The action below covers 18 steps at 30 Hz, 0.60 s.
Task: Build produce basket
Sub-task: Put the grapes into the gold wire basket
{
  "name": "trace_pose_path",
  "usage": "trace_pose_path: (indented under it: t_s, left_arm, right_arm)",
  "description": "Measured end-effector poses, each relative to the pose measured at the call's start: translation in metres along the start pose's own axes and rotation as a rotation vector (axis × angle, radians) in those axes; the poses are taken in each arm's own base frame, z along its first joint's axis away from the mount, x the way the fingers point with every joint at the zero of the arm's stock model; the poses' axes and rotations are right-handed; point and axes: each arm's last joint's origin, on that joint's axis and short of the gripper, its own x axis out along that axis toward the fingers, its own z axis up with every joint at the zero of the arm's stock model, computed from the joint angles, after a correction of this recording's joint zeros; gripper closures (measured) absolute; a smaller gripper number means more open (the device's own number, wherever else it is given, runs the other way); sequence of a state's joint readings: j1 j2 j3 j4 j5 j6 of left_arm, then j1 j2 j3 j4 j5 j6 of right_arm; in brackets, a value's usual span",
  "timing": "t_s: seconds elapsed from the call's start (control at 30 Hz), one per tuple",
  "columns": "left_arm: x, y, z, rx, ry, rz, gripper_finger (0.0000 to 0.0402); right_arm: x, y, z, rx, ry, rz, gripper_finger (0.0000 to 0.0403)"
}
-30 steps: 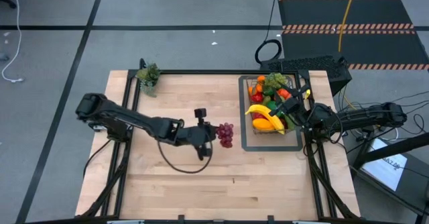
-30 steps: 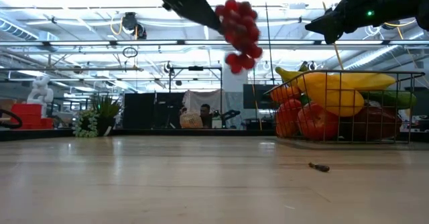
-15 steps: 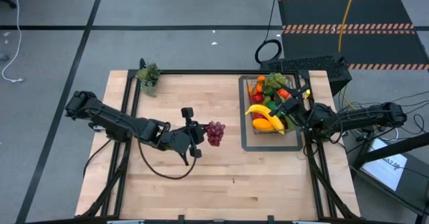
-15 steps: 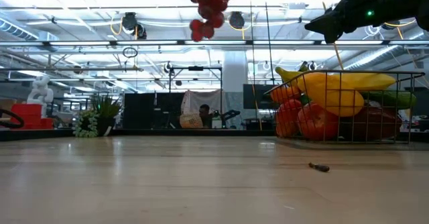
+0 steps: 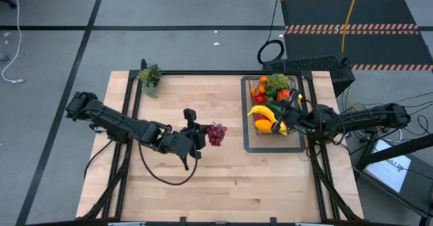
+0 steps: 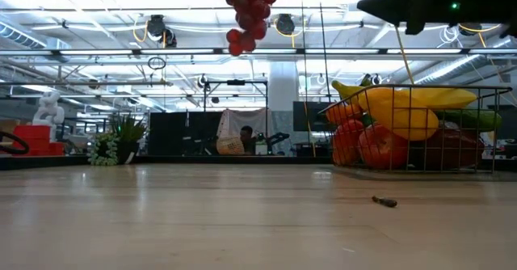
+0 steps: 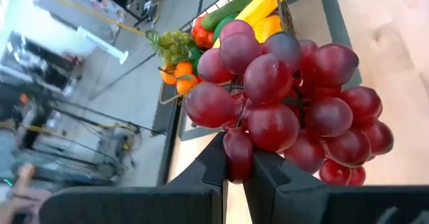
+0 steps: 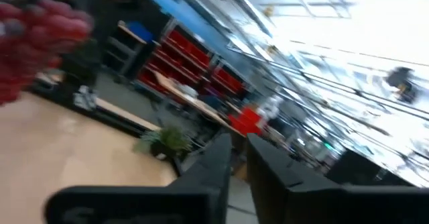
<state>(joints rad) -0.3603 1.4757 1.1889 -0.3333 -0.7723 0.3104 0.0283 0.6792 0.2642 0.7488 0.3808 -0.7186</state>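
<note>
A bunch of dark red grapes hangs high over the middle of the table, with my left gripper shut on it. In the low view the grapes are far above the wood. The wire basket stands on a flat dark tray at the far right. It holds a yellow banana, red, orange and green produce. My right gripper hovers over the basket's near part, its fingers nearly together with nothing between them. My left gripper pinches one grape at the bunch's near end between its two fingers. The fingers reach in from the table's left, slanting a little downward. The bunch is lifted clear and droops from the fingers toward the basket side.
A small leafy potted plant stands at the far left corner. A tiny dark bit lies on the wood in front of the basket. Bare wood stretches across the near half of the table.
My left gripper has carried the grapes up and toward the table's left, away from the basket, rolling a little, then held still. My right gripper has swung from slanting down over the basket toward level, staying above the basket.
</note>
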Motion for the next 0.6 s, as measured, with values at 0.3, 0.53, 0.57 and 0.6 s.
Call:
trace_pose_path:
  t_s: [0.3,0.53,0.57,0.6]
  left_arm:
    - [0.000,0.002,0.007,0.292,-0.050,0.025,0.0371]
    - [-0.001,0.005,0.014,0.507,-0.102,0.070,0.0371]
    - [-0.001,0.006,0.016,0.557,-0.111,0.082,0.0371]
    - [-0.001,0.007,0.017,0.606,-0.121,0.096,0.0371]
  right_arm:
    - [0.000,0.004,-0.002,-0.016,0.000,0.061,0.0398]
    - [0.000,0.004,-0.002,-0.011,0.000,0.061,0.0402]
    - [0.000,0.004,-0.002,-0.011,-0.001,0.061,0.0402]
    - [0.000,0.004,-0.002,-0.011,0.000,0.061,0.0402]
